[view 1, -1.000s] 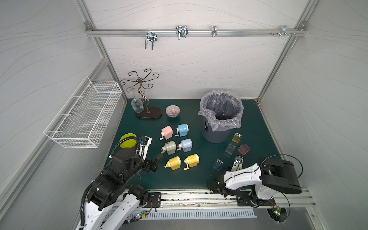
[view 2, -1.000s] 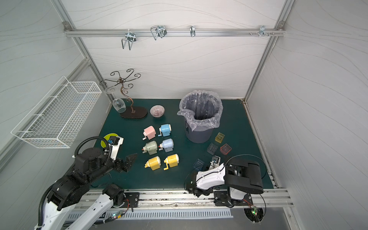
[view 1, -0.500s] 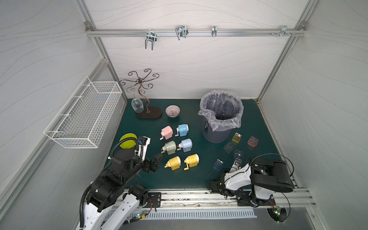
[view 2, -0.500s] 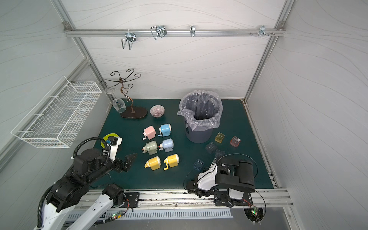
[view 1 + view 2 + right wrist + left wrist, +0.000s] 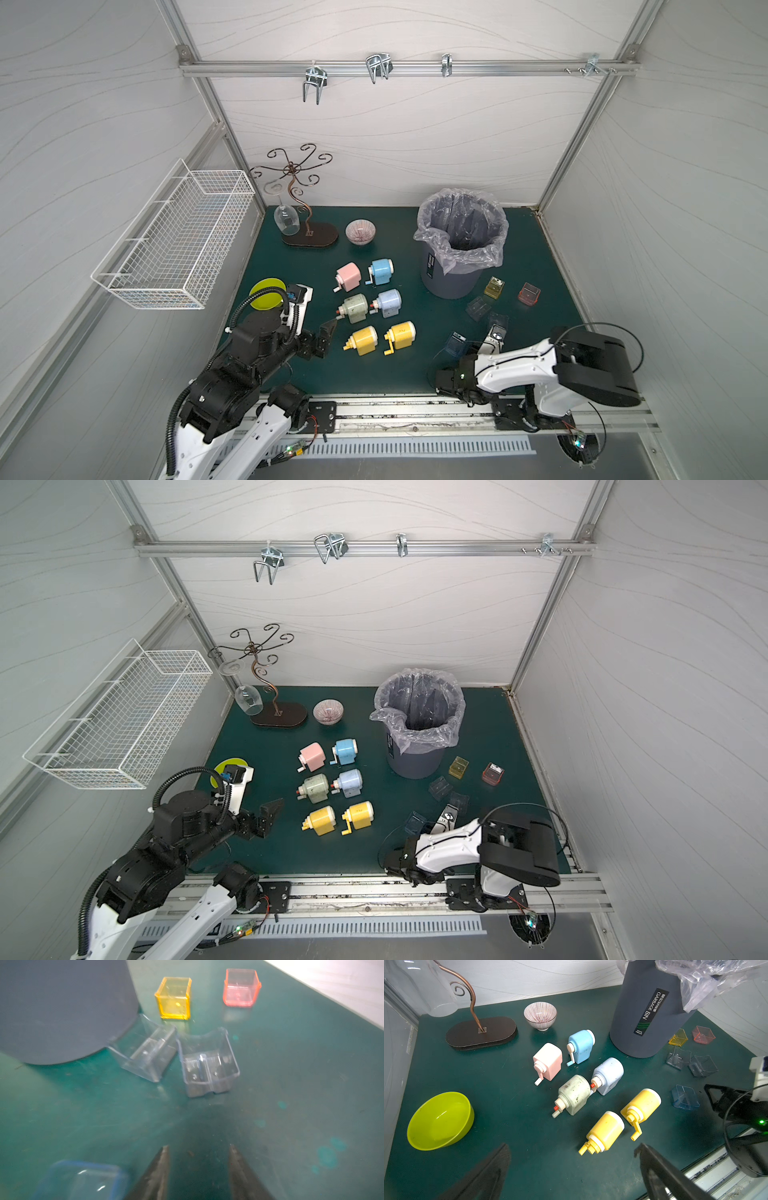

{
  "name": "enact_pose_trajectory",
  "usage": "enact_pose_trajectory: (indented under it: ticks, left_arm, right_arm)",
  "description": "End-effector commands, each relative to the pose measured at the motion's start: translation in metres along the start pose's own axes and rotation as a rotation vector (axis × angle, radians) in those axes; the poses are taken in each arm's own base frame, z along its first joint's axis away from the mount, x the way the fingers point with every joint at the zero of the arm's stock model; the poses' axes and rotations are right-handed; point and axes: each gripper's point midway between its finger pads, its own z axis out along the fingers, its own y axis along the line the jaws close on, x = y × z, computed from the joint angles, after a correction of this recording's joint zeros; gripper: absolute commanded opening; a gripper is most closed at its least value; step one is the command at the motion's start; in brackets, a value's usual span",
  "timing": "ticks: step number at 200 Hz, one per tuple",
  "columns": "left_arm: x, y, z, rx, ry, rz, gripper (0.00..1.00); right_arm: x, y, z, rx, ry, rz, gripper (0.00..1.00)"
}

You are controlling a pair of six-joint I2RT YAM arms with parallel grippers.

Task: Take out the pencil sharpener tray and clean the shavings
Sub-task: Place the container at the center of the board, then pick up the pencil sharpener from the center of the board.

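The clear tray just ahead of the right pincer (narrowly parted, empty), lower right in both top views, looks light, stiff, slick; pinch opposite walls, while the left pincer gapes wide.

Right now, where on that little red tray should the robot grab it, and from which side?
Grip the red tray across its two flat opposite walls, coming straight down from above: it stands upright, open top up, clear of the yellow tray, probably easiest for the right gripper.
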Motion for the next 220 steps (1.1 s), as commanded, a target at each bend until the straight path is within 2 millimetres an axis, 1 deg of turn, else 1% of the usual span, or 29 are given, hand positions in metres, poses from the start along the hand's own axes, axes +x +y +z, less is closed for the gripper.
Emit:
enact_pose_trajectory:
  ticks: [1,11,24,34,48,58,73,78,85,95,102,107,115,124,132,141,153,161,173,181,186,198,210,220]
  left_arm:
    - [-0.011,0.001,-0.001,-0.008,-0.028,0.049,1.00]
    - [-0.011,-0.004,0.002,0.017,-0.007,0.064,1.00]
    - [-0.010,-0.017,0.009,0.092,0.040,0.098,1.00]
    - [-0.010,-0.022,0.013,0.116,0.082,0.108,1.00]
    - [-0.013,-0.020,0.021,0.103,0.133,0.095,1.00]
    - [-0.018,-0.019,0.027,0.089,0.169,0.066,1.00]
    - [-0.024,-0.016,0.039,0.056,0.203,-0.010,1.00]
    - [-0.025,-0.011,0.043,0.018,0.210,-0.055,1.00]
    - [-0.027,-0.007,0.049,-0.014,0.220,-0.107,1.00]
    - [-0.030,-0.006,0.054,-0.024,0.237,-0.117,1.00]
    - [-0.033,-0.007,0.057,-0.018,0.256,-0.093,1.00]
    - [-0.032,-0.007,0.059,-0.021,0.281,-0.067,1.00]
    - [-0.026,-0.004,0.061,-0.041,0.337,-0.052,0.99]
    - [-0.014,-0.004,0.064,-0.039,0.423,-0.025,1.00]
    - [-0.005,-0.007,0.065,-0.022,0.496,-0.006,1.00]
    - [0.003,-0.011,0.065,0.006,0.553,0.009,1.00]
    - [0.002,-0.022,0.061,0.069,0.565,0.007,0.98]
    - [0.001,-0.026,0.057,0.099,0.570,0.010,0.97]
    - [0.005,-0.034,0.051,0.154,0.595,0.025,0.95]
    - [0.012,-0.042,0.045,0.211,0.626,0.054,0.93]
    - [0.013,-0.046,0.043,0.231,0.625,0.077,0.90]
    - [0.015,-0.053,0.038,0.272,0.615,0.150,0.92]
    - [0.018,-0.057,0.038,0.303,0.598,0.243,0.96]
    - [0.019,-0.065,0.037,0.367,0.592,0.307,0.96]
  right_arm:
    - [-0.049,-0.016,-0.025,0.014,-0.040,0.343,0.56]
    - [-0.065,-0.018,-0.034,-0.006,-0.026,0.308,0.58]
    - [-0.088,-0.024,-0.045,-0.035,-0.002,0.270,0.60]
    - [-0.104,-0.028,-0.051,-0.074,0.016,0.236,0.60]
    - [-0.125,-0.032,-0.058,-0.138,0.056,0.173,0.60]
    - [-0.141,-0.034,-0.063,-0.215,0.083,0.153,0.60]
    - [-0.164,-0.032,-0.072,-0.352,0.100,0.127,0.63]
    - [-0.172,-0.033,-0.075,-0.395,0.098,0.131,0.65]
    - [-0.179,-0.037,-0.077,-0.425,0.093,0.137,0.66]
    - [-0.188,-0.046,-0.081,-0.444,0.089,0.137,0.68]
    - [-0.191,-0.048,-0.083,-0.449,0.096,0.107,0.68]
    - [-0.192,-0.045,-0.084,-0.460,0.112,0.066,0.69]
    - [-0.186,-0.033,-0.085,-0.489,0.178,-0.008,0.73]
    - [-0.174,-0.015,-0.083,-0.535,0.302,-0.074,0.76]
    - [-0.164,-0.003,-0.079,-0.567,0.418,-0.073,0.76]
    - [-0.163,0.004,-0.075,-0.593,0.480,-0.026,0.75]
    - [-0.175,0.011,-0.071,-0.659,0.432,0.036,0.74]
    - [-0.185,0.012,-0.069,-0.693,0.375,0.073,0.74]
    - [-0.194,0.014,-0.067,-0.731,0.344,0.108,0.74]
    - [-0.194,0.014,-0.066,-0.717,0.345,0.093,0.75]
    - [-0.193,0.015,-0.065,-0.712,0.347,0.078,0.76]
    - [-0.192,0.015,-0.065,-0.705,0.347,0.057,0.77]
    - [-0.192,0.013,-0.064,-0.689,0.330,0.026,0.77]
    - [-0.192,0.013,-0.065,-0.687,0.313,-0.003,0.78]
